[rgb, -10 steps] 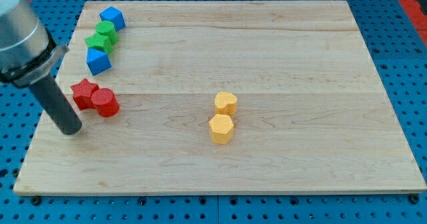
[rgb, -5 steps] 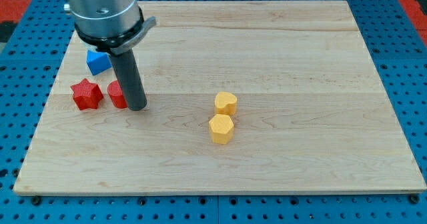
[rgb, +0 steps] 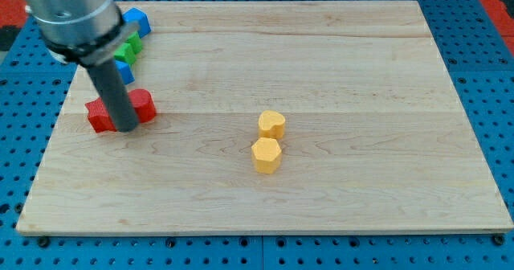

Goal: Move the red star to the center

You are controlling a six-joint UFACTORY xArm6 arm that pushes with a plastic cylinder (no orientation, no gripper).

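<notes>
A pale wooden board [rgb: 321, 69] lies on a blue perforated counter [rgb: 490, 101], and the arm comes down from the view's upper left corner, its grey cylindrical body [rgb: 72, 17] narrowing into a straight dark rod [rgb: 112, 93] that slants slightly toward five o'clock. My tip [rgb: 126, 128] stands on the board between two red pieces: the red star-shaped block [rgb: 98, 116] shows at nine o'clock from the tip, partly hidden behind the rod, and a red block [rgb: 144, 105], whose shape is hard to read here, sits at about two o'clock from the tip, just beside the rod. Whether the tip touches either one cannot be told. The arm carries no fingers, only this rod, so nothing is held. The red star lies near the board's left edge, well apart from the middle of the board. At twelve o'clock from the star, close to the arm's body, a blue block [rgb: 124, 71] peeks out beside the rod, a green block [rgb: 126, 48] shows above it, and a blue cube-like block [rgb: 137, 19] sits nearest the board's top edge. Near the middle of the board, a yellow heart-shaped block [rgb: 271, 124] stands at twelve o'clock from a yellow hexagonal block [rgb: 266, 155], the two almost touching.
</notes>
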